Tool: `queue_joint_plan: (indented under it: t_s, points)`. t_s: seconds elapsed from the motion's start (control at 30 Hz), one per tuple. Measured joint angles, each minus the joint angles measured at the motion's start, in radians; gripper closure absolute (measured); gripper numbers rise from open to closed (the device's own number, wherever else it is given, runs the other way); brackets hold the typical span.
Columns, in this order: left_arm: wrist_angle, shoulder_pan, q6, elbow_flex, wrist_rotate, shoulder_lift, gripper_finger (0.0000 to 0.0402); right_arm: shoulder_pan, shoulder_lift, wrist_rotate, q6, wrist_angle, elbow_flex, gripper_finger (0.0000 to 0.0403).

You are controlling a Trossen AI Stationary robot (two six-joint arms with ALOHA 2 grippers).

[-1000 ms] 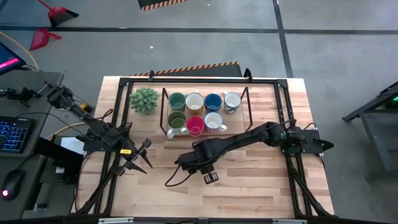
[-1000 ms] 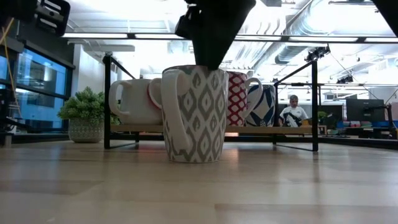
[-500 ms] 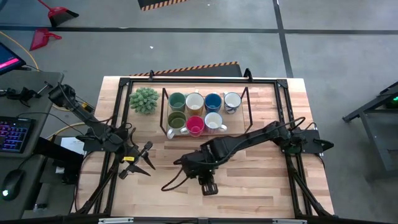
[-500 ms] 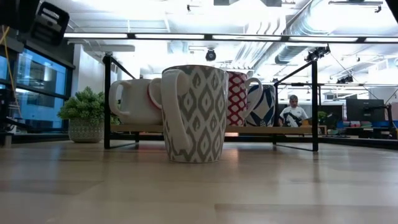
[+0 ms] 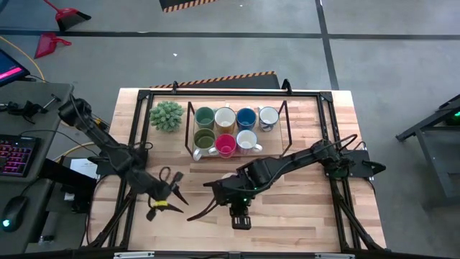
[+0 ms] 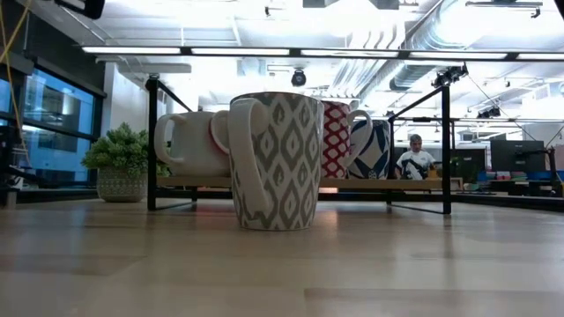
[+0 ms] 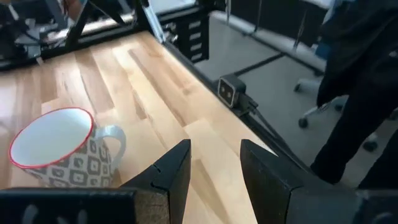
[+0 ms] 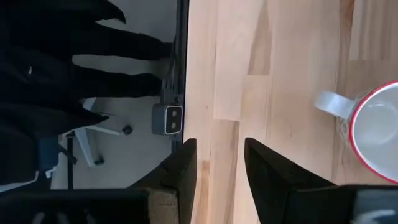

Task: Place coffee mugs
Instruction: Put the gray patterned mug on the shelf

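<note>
We count eight mugs. Nearest: one grey-patterned mug (image 6: 275, 163) alone on table (image 5: 287, 216), red rim, mostly hidden under right arm in overhead view. Right gripper (image 8: 214, 163) near table's front edge, fingers spread, empty. Left gripper (image 7: 214, 165) front-left, fingers spread, empty. Farther: seven mugs on black-framed rack (image 5: 284, 119), front row olive mug (image 5: 204, 139), red mug (image 5: 225, 144), white; back row teal, cream, blue, white. One potted plant (image 5: 167, 115) left of rack. Low view overlaps rack mugs; count unclear there.
</note>
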Motion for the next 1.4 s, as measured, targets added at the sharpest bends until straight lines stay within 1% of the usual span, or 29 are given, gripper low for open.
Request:
queue_joint_plan:
  t_s: [0.17, 0.27, 0.37, 0.47, 0.53, 0.6, 0.7, 0.83, 0.87, 0.97, 1.03, 1.23, 1.4]
  points:
    - [-0.101, -0.007, -0.096, 0.096, -0.034, 0.103, 0.0273, -0.006, 0.0, 0.008, -0.043, 0.005, 0.0, 0.0289]
    - [-0.11, -0.014, -0.152, 0.13, -0.037, 0.14, 0.0273, -0.008, 0.0, 0.049, -0.05, 0.015, 0.0, 0.0289]
    - [-0.121, -0.036, -0.174, 0.153, -0.058, 0.159, 0.0273, -0.014, 0.0, 0.108, -0.008, 0.004, 0.0, 0.0289]
    - [-0.137, -0.076, -0.182, 0.16, -0.106, 0.171, 0.0273, -0.02, 0.0, 0.22, 0.011, -0.097, 0.0, 0.0289]
    - [-0.142, -0.111, -0.183, 0.16, -0.134, 0.174, 0.0273, -0.021, 0.0, 0.319, 0.049, -0.213, 0.0, 0.0289]
    - [-0.151, -0.151, -0.183, 0.16, -0.166, 0.174, 0.0273, -0.026, 0.0, 0.369, 0.112, -0.267, -0.008, 0.0289]
    - [-0.164, -0.207, -0.183, 0.16, -0.218, 0.174, 0.0273, -0.037, 0.003, 0.359, 0.211, -0.259, -0.016, 0.0289]
    - [-0.206, -0.274, -0.183, 0.16, -0.265, 0.164, 0.0273, -0.044, 0.008, 0.378, 0.305, -0.187, -0.016, 0.0289]
    - [-0.217, -0.289, -0.184, 0.16, -0.266, 0.158, 0.0273, -0.044, 0.01, 0.391, 0.32, -0.172, -0.016, 0.0289]
    - [-0.322, -0.343, -0.221, 0.158, -0.272, 0.122, 0.0273, -0.044, 0.011, 0.411, 0.37, -0.117, -0.016, 0.0289]
    - [-0.35, -0.381, -0.263, 0.126, -0.284, 0.08, 0.0273, -0.044, 0.011, 0.428, 0.414, -0.098, -0.016, 0.0289]
    - [-0.272, -0.486, -0.278, -0.049, -0.336, -0.108, 0.0273, -0.036, 0.011, 0.483, 0.587, -0.087, -0.016, 0.0289]
    - [-0.249, -0.502, -0.2, -0.18, -0.355, -0.268, 0.0273, -0.038, 0.011, 0.524, 0.671, -0.098, -0.016, 0.0289]
